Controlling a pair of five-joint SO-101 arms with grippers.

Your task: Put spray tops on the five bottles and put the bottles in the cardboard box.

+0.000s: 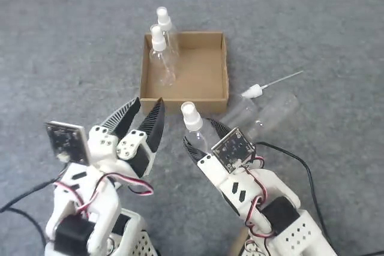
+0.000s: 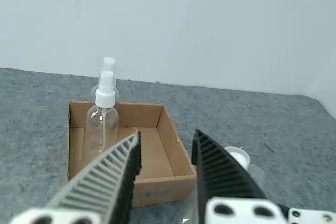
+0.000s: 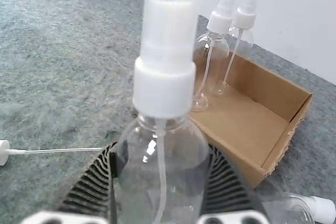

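Note:
My right gripper (image 1: 204, 138) is shut on a clear bottle (image 1: 196, 138) that stands upright with a white spray top (image 3: 167, 61) on it, just in front of the cardboard box (image 1: 223, 70). Two capped bottles (image 1: 162, 58) (image 1: 167, 28) stand at the box's far left corner, both inside, one behind the other. My left gripper (image 1: 141, 118) hangs open and empty before the box's near left corner. A loose spray top (image 1: 255, 91) with its tube lies right of the box, beside two clear bottles (image 1: 270, 112) lying on their sides.
Grey carpet (image 1: 72, 58) covers the table, with a pale wall (image 2: 210, 24) behind it. Another loose spray top (image 3: 4, 150) with a long tube lies on the carpet in the right wrist view. Cables (image 1: 300, 166) trail beside the right arm.

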